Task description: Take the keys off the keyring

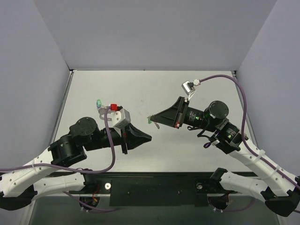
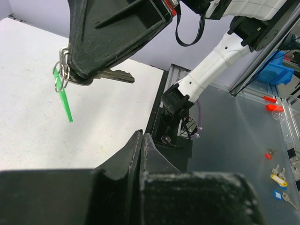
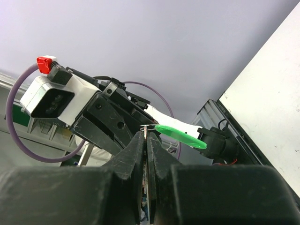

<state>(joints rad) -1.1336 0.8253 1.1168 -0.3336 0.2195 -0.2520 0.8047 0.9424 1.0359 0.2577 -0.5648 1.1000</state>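
Observation:
My right gripper (image 1: 151, 120) is shut on the keyring (image 2: 64, 71) and holds it above the middle of the table. In the left wrist view the silver loops stick out on one side of its fingers and a toothed silver blade (image 2: 118, 75) on the other. A flat green plastic piece (image 2: 63, 101) hangs from the loops; it also shows in the right wrist view (image 3: 180, 137). A green-headed key (image 1: 99, 103) lies on the table at the left. My left gripper (image 1: 148, 137) is shut and empty, just below and short of the ring.
The white table (image 1: 197, 89) is walled in grey at the back and both sides. A black rail (image 1: 154, 185) runs along the near edge between the arm bases. Beyond it, off the table, lie a blue bin (image 2: 274, 70) and several loose tagged keys (image 2: 277, 179).

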